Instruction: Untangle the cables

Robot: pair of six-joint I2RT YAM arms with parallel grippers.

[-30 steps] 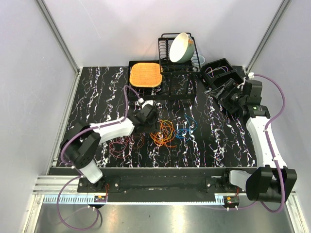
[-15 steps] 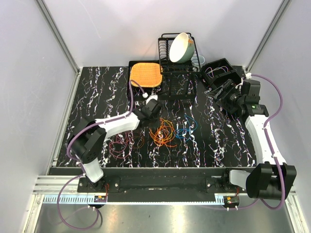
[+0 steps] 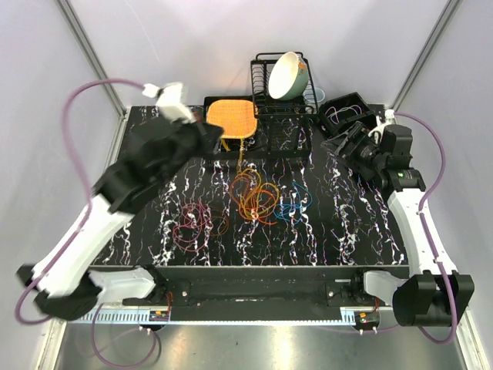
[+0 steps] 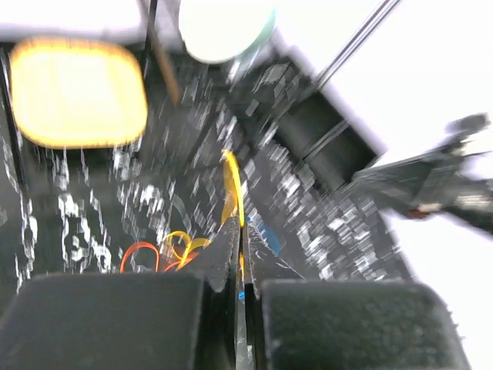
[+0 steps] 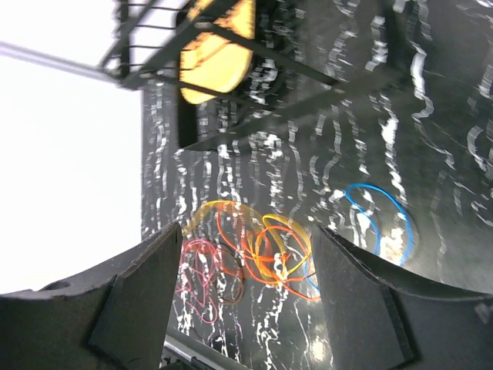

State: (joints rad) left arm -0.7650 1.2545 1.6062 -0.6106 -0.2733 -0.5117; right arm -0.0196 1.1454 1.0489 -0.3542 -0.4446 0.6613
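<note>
The cables lie mid-table in the top view: an orange and yellow tangle [image 3: 258, 199], blue loops [image 3: 296, 202] to its right, and maroon-pink loops [image 3: 192, 223] to its left. My left gripper [image 3: 218, 139] is raised above the far left of the table and shut on a yellow cable strand [image 3: 240, 160] that runs taut down into the orange tangle. In the left wrist view the left gripper [image 4: 240, 228] pinches that yellow strand [image 4: 232, 183]. My right gripper [image 3: 347, 143] hovers at the far right, open and holding nothing. Between the right gripper's [image 5: 246, 231] fingers the orange tangle [image 5: 277, 250], a blue loop [image 5: 377, 216] and pink loops [image 5: 202, 277] show far below.
A black dish rack [image 3: 266, 108] holding a tilted bowl [image 3: 286, 75] stands at the back. An orange mat [image 3: 230, 118] lies left of it. A black bin [image 3: 350, 114] sits at the back right, close to the right gripper. White walls enclose the table.
The left gripper shut on the yellow strand at the tangle, then rose and swung to the back left, drawing the strand taut and shifting the orange tangle. The right gripper edged back slightly.
</note>
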